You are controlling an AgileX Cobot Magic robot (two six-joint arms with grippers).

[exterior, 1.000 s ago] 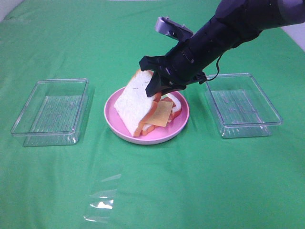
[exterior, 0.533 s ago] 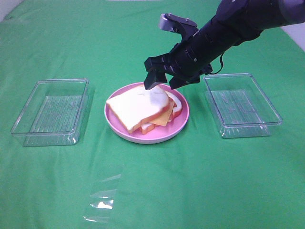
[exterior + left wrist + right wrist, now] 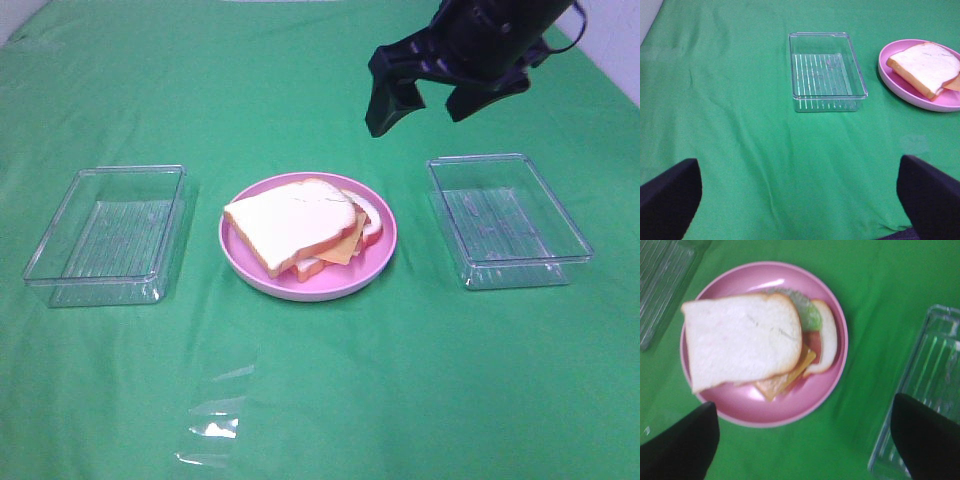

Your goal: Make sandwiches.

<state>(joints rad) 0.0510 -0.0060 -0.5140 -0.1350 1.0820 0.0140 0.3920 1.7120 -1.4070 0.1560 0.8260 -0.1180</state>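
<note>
1. Green cloth [image 3: 330, 400] covers the whole table, with a few soft wrinkles toward the far side.
2. At the middle of it sits a round pink plate [image 3: 240, 262], and the sandwich [image 3: 295, 220] lies on that plate.
3. Its top bread slice [image 3: 740, 337] is white with an orange-brown crust and lies flat but skewed, so the layers below stick out on one side.
4. From the right wrist view, green lettuce [image 3: 810, 315], a yellow cheese square [image 3: 802, 365], a reddish layer and the edge of the bottom bread slice [image 3: 827, 337] show beside the top slice.
5. A clear plastic tray [image 3: 105, 235] rests on the cloth to the left of the plate, and a second clear tray [image 3: 508, 220] rests to the right; both are apart from the plate.
6. A flat piece of clear film [image 3: 215, 415] lies on the cloth near the front edge.
7. The right gripper [image 3: 430, 98] hangs in the air beyond the plate and the right-hand tray, its jaws spread wide and holding nothing.
8. The left gripper [image 3: 800, 200] shows only in its own wrist view, jaws spread wide and empty, above bare cloth well short of the left-hand tray.
</note>
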